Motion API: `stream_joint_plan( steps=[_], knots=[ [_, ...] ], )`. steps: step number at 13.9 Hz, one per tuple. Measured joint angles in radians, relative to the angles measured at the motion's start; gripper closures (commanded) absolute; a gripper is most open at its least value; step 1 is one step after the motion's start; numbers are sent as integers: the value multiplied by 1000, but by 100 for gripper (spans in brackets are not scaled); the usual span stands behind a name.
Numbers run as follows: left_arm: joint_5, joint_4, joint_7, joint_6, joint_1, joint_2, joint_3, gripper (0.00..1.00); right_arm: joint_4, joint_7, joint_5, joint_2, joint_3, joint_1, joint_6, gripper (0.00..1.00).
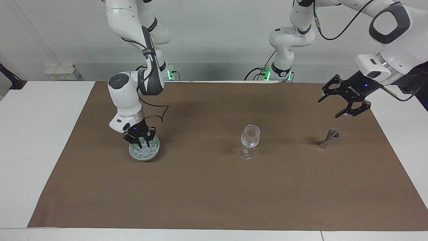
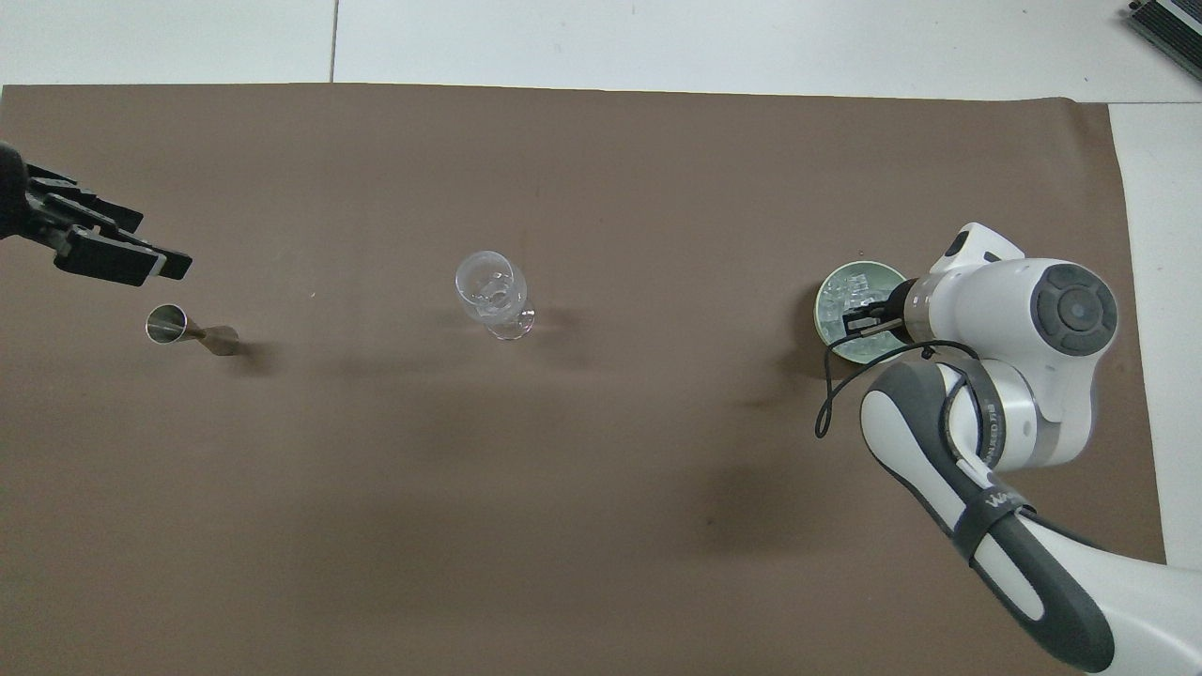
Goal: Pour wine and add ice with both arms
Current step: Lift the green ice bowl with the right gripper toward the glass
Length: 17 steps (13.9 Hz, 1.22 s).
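The step in hand was picking up ice [image 1: 146,149]. The right gripper [image 1: 140,142] stood down in the pale green bowl [image 1: 135,154] at frame's left; whether its jaws held a cube I cannot tell. The left gripper [image 1: 341,103], jaws open, hung over the tabletop above the jigger [image 1: 328,138] at frame's right. Next it likely needed to descend onto the jigger.

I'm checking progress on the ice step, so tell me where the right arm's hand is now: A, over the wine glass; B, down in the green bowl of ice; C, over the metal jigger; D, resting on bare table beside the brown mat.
B: the facing view shows the right hand lowered into the pale green bowl, its fingertips among the ice, well apart from the wine glass and the jigger.
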Motion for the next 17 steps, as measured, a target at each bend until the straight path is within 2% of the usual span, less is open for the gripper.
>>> stream_joint_plan(
  steps=[1, 2, 4, 7, 11, 13, 17],
  knots=[
    [45, -3, -87, 9, -5, -12, 0, 7, 0, 0, 0, 0, 0, 0, 0, 97],
    [99, -4, -180, 10, -10, -22, 0, 4, 0, 0, 0, 0, 0, 0, 0, 100],
    [192, -9, -344, 10, -22, -38, 0, 2, 2, 0, 0, 0, 0, 0, 0, 100],
    [268, -11, -531, -18, -33, -43, -2, 1, 17, 0, 0, 0, 0, 0, -11, 100],
    [294, -11, -601, -56, -34, -54, -2, 0, 78, 46, 1, -18, 8, 1, -102, 100],
    [295, -11, -606, -58, -34, -65, -2, 0, 120, 79, 1, -46, 15, 1, -187, 100],
    [313, -16, -609, -58, -34, -67, -1, 0, 262, 146, 2, -98, 20, 1, -432, 100]
  ],
)
